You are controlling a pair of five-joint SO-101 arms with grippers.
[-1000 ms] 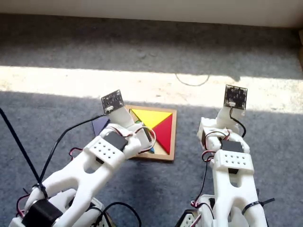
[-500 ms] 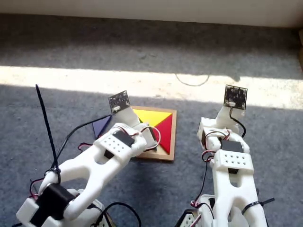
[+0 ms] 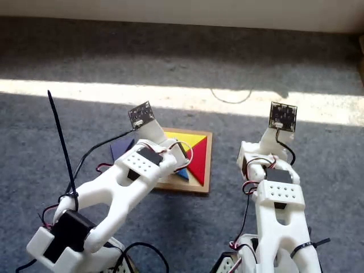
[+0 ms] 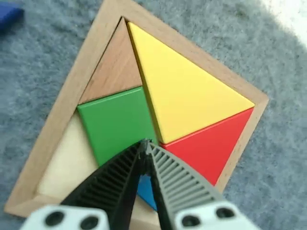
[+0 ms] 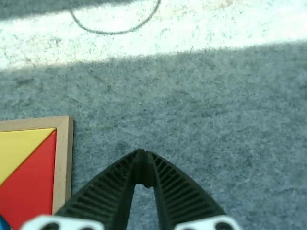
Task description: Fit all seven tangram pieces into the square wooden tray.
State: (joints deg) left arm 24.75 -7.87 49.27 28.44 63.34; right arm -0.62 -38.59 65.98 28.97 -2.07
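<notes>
The square wooden tray (image 4: 91,48) holds a large yellow triangle (image 4: 187,91), a large red triangle (image 4: 211,146), a green square (image 4: 117,122) and a blue piece (image 4: 144,189) partly hidden under my fingers. A plain wooden triangular piece (image 4: 117,72) lies beside the green square. My left gripper (image 4: 145,144) is shut and holds nothing, its tips at the corner where green, yellow and red meet. A dark blue piece (image 3: 120,149) lies on the carpet left of the tray (image 3: 206,165). My right gripper (image 5: 143,158) is shut over bare carpet, just right of the tray's edge (image 5: 64,158).
Grey carpet surrounds the tray, with a sunlit strip across the far side. A thin cable loop (image 3: 230,98) lies in that strip. A stiff black tie (image 3: 60,142) sticks up from the left arm.
My left arm has swung to the right and farther over the tray. The right arm has kept still.
</notes>
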